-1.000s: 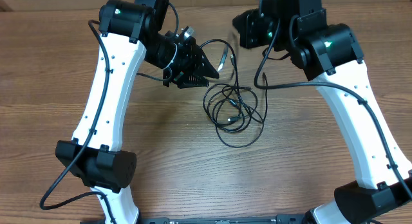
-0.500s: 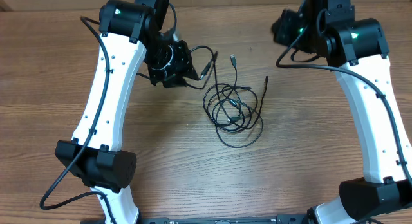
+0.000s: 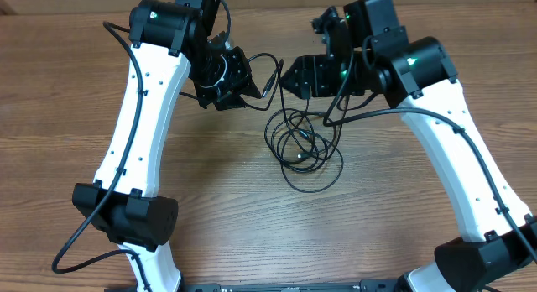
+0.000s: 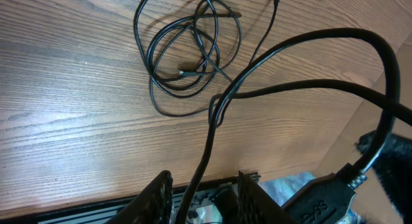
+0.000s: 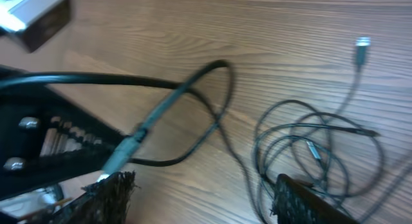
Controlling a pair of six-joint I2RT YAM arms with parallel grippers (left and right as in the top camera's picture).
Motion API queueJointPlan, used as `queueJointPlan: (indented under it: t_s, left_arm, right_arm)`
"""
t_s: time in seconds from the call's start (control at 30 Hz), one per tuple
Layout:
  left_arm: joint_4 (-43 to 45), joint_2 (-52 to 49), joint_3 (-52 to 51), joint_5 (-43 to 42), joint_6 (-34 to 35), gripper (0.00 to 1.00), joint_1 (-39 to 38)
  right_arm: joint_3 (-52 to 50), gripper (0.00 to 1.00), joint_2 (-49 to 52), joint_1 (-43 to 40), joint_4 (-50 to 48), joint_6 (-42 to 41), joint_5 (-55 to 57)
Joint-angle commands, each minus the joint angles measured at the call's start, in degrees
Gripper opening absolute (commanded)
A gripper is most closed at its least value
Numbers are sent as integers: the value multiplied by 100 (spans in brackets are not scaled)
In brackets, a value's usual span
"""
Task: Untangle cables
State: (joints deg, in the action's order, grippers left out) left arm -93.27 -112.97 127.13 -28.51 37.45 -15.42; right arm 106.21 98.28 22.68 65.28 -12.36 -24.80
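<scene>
As the right pincer (image 5: 207, 192) swung back with jaws now wide and empty, the tangled thin black cords (image 3: 304, 148) lay on the wooden counter (image 3: 394, 208) just beneath it, one strand pinched in the narrow left pincer (image 4: 205, 188); a fresh pull seemed next.

The place looks like a robotics lab or test station. Two white-and-black robot arms, the left arm (image 3: 138, 116) and the right arm (image 3: 470, 158), rise from the near edge of a plain wood-grain bench (image 3: 67, 116). A green light (image 3: 154, 14) glows on the right arm's upper joint, and black wiring (image 3: 80, 233) runs loose along the links. A black rail (image 3: 285, 287) lines that same bench edge. Thin black cables (image 3: 304, 149) lie at mid-bench as a trial piece.
</scene>
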Motion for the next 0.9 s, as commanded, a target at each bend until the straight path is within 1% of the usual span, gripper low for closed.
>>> queueJointPlan:
  t_s: [0.0,0.07,0.13,0.37,0.5,0.67,0.77,0.87]
  left_arm:
    - [22,-17,83,-136,74,4,-109]
    - [28,-17,83,-136,74,4,-142]
    - [26,-17,83,-138,74,4,-155]
    - [35,-17,83,-525,70,4,-155]
    - [33,-17,83,-723,66,4,-155]
    - [55,-17,83,-748,68,4,-155]
    - [118,-17,83,-737,70,4,-155]
    - [120,-17,83,-730,66,4,-155]
  right_arm:
    - [-13,72,-4,107,-129,-433,-184]
    - [-13,72,-4,109,-273,-905,-188]
    - [-13,72,-4,109,-337,-1156,-190]
    - [-13,70,24,144,-339,-1639,-42]
    - [-13,63,68,146,-323,-1954,109]
    - [-13,59,142,160,-260,-2046,114]
    - [-13,53,192,177,-280,-2074,66]
    - [-13,43,223,175,-284,-2090,66]
